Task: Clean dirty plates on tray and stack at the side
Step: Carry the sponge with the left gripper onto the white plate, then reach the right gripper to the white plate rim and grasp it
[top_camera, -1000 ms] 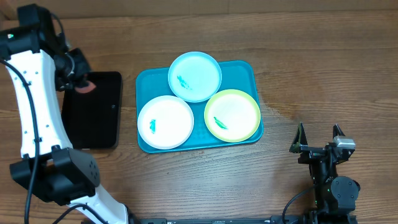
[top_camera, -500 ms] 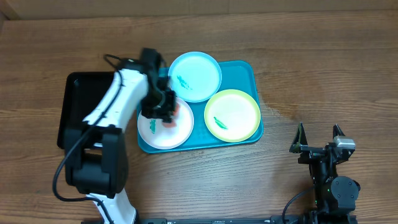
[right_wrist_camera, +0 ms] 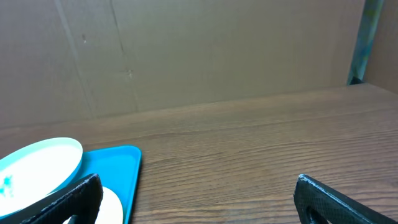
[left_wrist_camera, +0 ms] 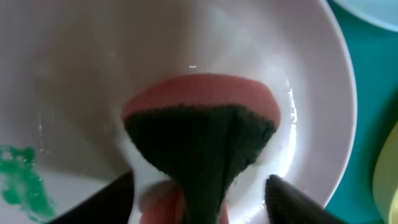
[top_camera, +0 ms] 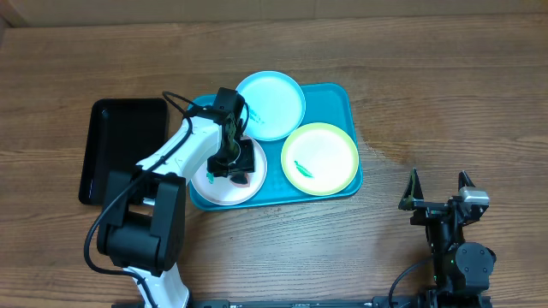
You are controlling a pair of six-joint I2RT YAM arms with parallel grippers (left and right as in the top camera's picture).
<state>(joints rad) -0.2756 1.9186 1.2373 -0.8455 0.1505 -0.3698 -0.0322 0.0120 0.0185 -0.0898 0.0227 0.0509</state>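
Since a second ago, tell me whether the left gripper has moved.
Yes. The left gripper has swung right, from over the black tray to the white plate on the turquoise tray, having just let go of a sponge.

My wooden worktop and the wall behind it.

I work on a brown wooden worktop (top_camera: 445,94) whose grain runs left to right; the overhead view shows 1 darker, blotchy patch (top_camera: 390,147) right of centre. Behind the far edge stands a plain brown wall (right_wrist_camera: 217,50) that looks like cardboard, with 1 near-vertical seam (right_wrist_camera: 124,62) in it. At the right end of that wall, in the right wrist view, rises 1 grey-green upright post (right_wrist_camera: 367,37). The light is soft and even across the wood.
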